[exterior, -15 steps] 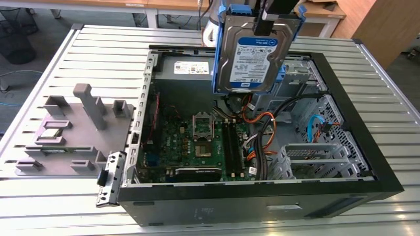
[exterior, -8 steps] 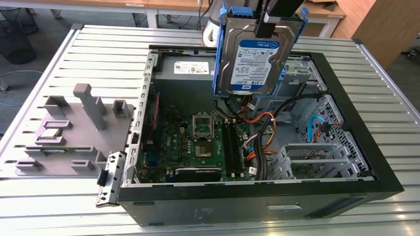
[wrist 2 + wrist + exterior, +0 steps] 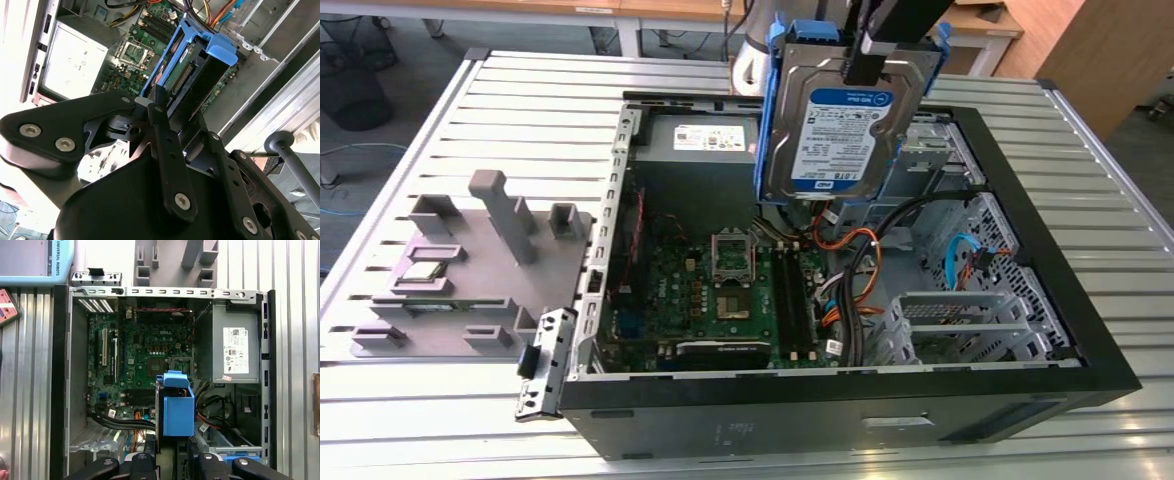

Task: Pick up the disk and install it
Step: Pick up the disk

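Ribbed grey metal makes the surface [image 3: 440,430], and a big black computer case [image 3: 854,425] lies open on it. Inside the case sit a green board [image 3: 720,290] and a grey box [image 3: 700,150] with a white sticker. At the exterior view's left, just beside the case, lies a grey plastic holder [image 3: 480,250]. The disk [image 3: 841,140] hangs upright in the air above the open case, near the grey box. Its blue-and-white label faces the exterior view, and blue rails run along its sides. The gripper [image 3: 865,60] pinches the disk's top edge. Orange and black cables [image 3: 867,250] lie below the disk.
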Robot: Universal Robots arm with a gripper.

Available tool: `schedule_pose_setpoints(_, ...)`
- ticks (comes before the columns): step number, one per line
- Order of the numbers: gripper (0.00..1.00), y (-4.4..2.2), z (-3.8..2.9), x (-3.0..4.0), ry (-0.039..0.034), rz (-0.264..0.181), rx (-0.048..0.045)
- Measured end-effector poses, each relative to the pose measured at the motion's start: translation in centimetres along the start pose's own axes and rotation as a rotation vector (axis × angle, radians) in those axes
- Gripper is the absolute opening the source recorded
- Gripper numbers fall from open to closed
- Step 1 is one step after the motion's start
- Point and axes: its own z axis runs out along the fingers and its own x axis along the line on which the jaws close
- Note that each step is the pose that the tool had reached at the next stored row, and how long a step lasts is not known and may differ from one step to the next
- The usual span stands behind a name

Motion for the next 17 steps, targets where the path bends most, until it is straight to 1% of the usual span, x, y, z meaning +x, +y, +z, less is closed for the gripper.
schedule_pose_setpoints(17,0.35,-0.18,-0.07,1.89,0.0002,0.001,-0.0001)
